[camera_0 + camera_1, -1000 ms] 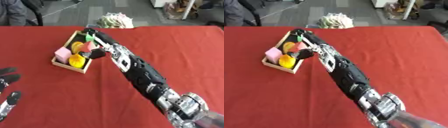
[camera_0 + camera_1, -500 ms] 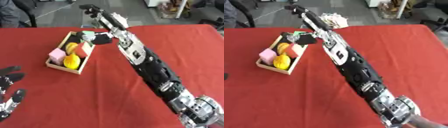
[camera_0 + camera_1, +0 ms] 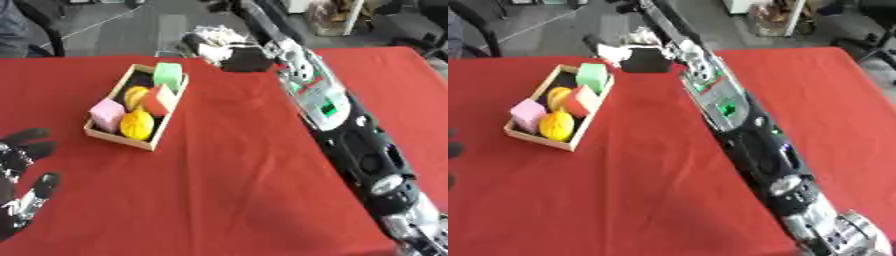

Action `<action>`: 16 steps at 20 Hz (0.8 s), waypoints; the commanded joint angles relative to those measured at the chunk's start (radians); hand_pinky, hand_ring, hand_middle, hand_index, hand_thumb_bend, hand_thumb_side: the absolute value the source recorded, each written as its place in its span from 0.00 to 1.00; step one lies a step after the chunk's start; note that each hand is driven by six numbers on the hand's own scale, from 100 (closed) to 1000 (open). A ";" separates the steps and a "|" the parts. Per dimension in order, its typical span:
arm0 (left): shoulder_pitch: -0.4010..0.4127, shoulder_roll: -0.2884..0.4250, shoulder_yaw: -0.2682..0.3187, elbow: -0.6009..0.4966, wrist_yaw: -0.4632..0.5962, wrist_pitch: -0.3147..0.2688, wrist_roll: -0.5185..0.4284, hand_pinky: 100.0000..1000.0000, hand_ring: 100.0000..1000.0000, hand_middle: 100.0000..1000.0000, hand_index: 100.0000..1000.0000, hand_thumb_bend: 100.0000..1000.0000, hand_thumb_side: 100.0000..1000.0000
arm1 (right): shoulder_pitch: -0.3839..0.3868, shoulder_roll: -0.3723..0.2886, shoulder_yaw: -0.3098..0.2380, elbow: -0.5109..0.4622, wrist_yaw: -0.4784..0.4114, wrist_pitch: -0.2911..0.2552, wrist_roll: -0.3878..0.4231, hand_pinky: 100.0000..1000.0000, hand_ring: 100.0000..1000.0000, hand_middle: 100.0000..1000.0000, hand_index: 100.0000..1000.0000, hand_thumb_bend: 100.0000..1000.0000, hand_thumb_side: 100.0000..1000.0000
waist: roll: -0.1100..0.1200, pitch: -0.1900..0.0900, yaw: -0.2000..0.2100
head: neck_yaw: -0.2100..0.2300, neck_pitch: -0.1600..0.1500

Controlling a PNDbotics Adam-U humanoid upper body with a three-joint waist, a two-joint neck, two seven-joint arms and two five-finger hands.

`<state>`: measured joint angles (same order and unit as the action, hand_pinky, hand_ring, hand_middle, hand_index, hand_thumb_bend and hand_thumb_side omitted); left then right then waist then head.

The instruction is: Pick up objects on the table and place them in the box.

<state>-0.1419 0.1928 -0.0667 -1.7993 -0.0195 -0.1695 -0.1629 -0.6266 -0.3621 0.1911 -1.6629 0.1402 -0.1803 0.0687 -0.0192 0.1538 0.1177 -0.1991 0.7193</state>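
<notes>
Wooden box (image 3: 109, 135) holds green, pink, red, yellow pieces

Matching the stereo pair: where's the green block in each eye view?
Left eye view: green block stands at the far end of the wooden box, upper left of centre.
Right eye view: same block, shifted further left.
Shared landmark: the pink block at the box's near left corner.
</notes>
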 commanded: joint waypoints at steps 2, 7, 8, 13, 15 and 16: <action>-0.005 0.012 0.014 -0.010 -0.005 0.002 0.020 0.79 0.72 0.73 0.80 0.57 0.40 | 0.093 -0.058 -0.030 -0.126 -0.081 0.009 -0.005 0.77 0.81 0.84 0.90 0.28 0.14 | -0.013 -0.011 -0.009 | 0.040 -0.013; -0.003 0.008 0.016 -0.008 -0.007 0.004 0.036 0.79 0.72 0.74 0.80 0.57 0.40 | 0.263 -0.018 -0.061 -0.167 -0.122 0.010 -0.014 0.75 0.78 0.80 0.85 0.21 0.11 | -0.013 -0.003 -0.015 | 0.113 -0.017; -0.003 0.008 0.017 -0.008 -0.007 0.004 0.038 0.79 0.72 0.74 0.80 0.57 0.40 | 0.288 -0.006 -0.065 -0.169 -0.127 0.009 -0.019 0.75 0.78 0.80 0.85 0.21 0.11 | -0.012 0.000 -0.020 | 0.127 -0.017; 0.003 0.000 0.015 -0.003 -0.011 0.004 0.042 0.79 0.72 0.74 0.81 0.56 0.40 | 0.386 0.055 -0.083 -0.159 -0.152 0.006 -0.040 0.74 0.75 0.76 0.84 0.18 0.10 | -0.015 0.007 -0.041 | 0.190 0.005; 0.007 -0.001 0.013 0.001 -0.014 0.004 0.040 0.79 0.72 0.74 0.81 0.56 0.41 | 0.411 0.075 -0.089 -0.151 -0.155 0.006 -0.047 0.74 0.74 0.75 0.84 0.16 0.11 | -0.016 0.008 -0.051 | 0.204 0.015; 0.008 -0.001 0.012 0.002 -0.015 0.003 0.039 0.79 0.72 0.74 0.81 0.56 0.41 | 0.422 0.085 -0.093 -0.147 -0.153 0.006 -0.050 0.74 0.74 0.75 0.84 0.16 0.11 | -0.017 0.009 -0.054 | 0.209 0.020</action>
<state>-0.1300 0.1871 -0.0586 -1.7870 -0.0304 -0.1638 -0.1254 -0.1973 -0.2792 0.1102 -1.8013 -0.0055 -0.1735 0.0257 -0.0215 0.1602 0.0642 -0.0004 0.7319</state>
